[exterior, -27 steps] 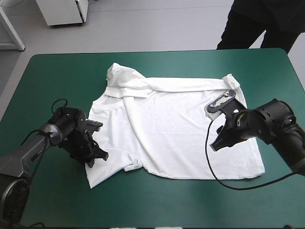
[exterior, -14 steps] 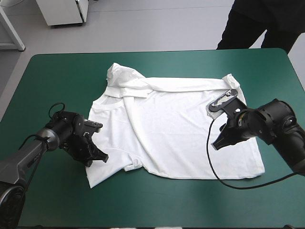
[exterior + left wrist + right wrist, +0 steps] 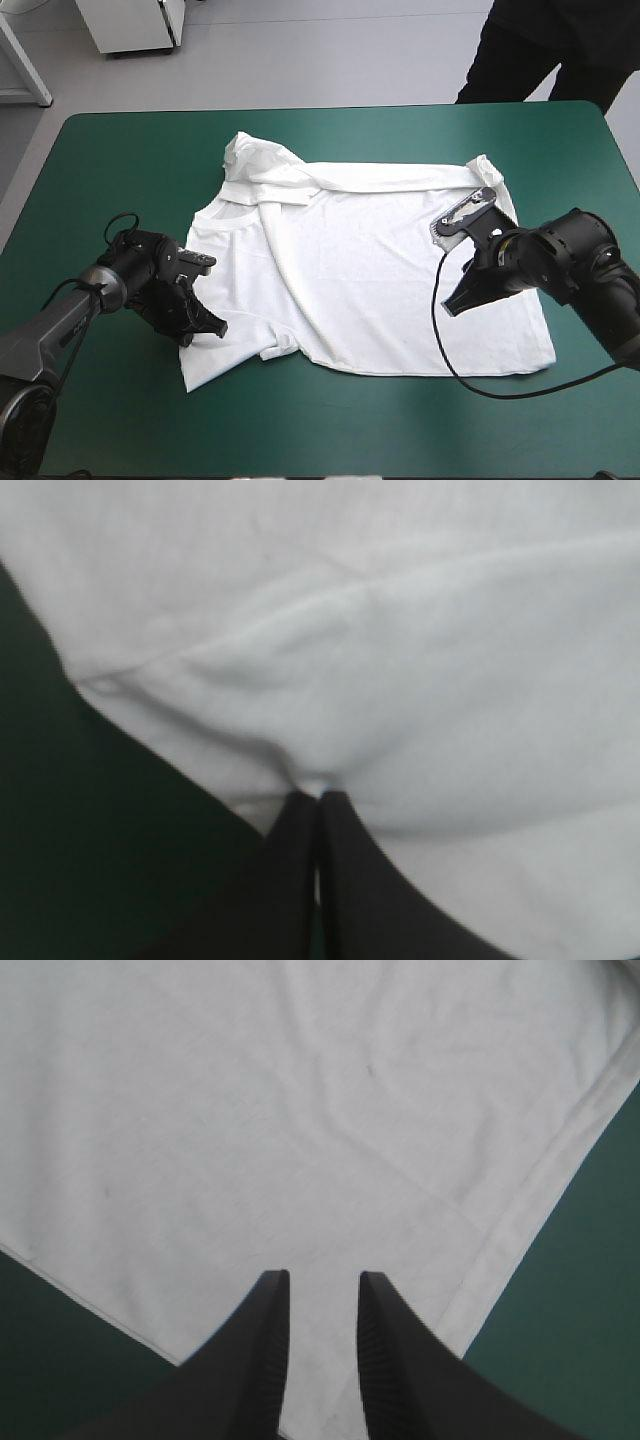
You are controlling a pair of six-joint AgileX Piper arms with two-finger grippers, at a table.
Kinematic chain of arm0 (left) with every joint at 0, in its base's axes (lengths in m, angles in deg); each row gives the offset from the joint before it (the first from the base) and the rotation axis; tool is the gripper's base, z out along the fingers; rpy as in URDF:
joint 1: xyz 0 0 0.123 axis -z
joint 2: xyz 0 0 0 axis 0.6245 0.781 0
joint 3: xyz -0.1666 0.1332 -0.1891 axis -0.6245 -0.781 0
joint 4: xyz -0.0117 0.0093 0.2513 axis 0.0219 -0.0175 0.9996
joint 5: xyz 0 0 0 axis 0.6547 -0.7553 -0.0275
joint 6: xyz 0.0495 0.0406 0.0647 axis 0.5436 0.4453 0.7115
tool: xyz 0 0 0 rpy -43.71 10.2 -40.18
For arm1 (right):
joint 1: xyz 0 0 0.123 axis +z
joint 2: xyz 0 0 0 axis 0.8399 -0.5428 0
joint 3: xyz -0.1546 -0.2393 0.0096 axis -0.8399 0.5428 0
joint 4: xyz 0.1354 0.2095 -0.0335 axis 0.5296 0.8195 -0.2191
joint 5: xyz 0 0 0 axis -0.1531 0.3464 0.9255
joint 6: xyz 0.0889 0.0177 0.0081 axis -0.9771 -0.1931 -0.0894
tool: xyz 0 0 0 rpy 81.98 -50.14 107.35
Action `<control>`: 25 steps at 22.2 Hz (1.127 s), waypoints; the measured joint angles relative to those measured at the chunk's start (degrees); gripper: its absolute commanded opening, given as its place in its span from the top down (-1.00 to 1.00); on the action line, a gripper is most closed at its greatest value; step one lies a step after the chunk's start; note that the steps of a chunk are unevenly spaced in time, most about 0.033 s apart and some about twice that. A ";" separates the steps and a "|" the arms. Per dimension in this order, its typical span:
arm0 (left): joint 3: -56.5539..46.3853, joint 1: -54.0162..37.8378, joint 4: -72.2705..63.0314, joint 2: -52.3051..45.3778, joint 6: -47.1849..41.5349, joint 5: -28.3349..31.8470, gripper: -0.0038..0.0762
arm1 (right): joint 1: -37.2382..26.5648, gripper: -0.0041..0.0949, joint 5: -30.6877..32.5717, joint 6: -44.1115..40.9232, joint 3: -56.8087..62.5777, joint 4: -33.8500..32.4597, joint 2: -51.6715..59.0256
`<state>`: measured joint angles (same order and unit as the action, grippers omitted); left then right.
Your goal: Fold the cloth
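The white T-shirt (image 3: 370,270) lies spread on the teal-green cover, with its left part folded over in a long diagonal crease and a sleeve bunched at the far left. My left gripper (image 3: 205,328) sits low at the shirt's near-left edge. In the left wrist view the left gripper (image 3: 319,798) has its fingers meeting on a pinched fold of the T-shirt (image 3: 400,660). My right gripper (image 3: 452,303) rests over the shirt's right side. In the right wrist view the right gripper (image 3: 322,1278) has a narrow gap between its fingers, over the flat T-shirt (image 3: 250,1110) near its hem.
The teal-green cover (image 3: 120,170) shows bare on all sides of the shirt, widest at the left and along the near edge. The shirt's hem corner (image 3: 600,1110) lies on the near side of the right gripper, with cover beyond it.
The left gripper's fingers have come together on the shirt's near-left edge. The right gripper's fingers have drawn closer to each other. Both arms stayed almost in place.
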<state>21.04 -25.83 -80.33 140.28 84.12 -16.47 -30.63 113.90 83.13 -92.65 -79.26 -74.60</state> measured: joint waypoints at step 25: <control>63.93 -32.97 8.99 29.27 1.73 7.79 0.92 | 4.56 0.49 -1.76 -2.14 -2.46 -1.97 -1.86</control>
<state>84.97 -58.80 -71.34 169.55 85.85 -8.68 -26.08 112.14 80.99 -95.12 -81.23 -76.46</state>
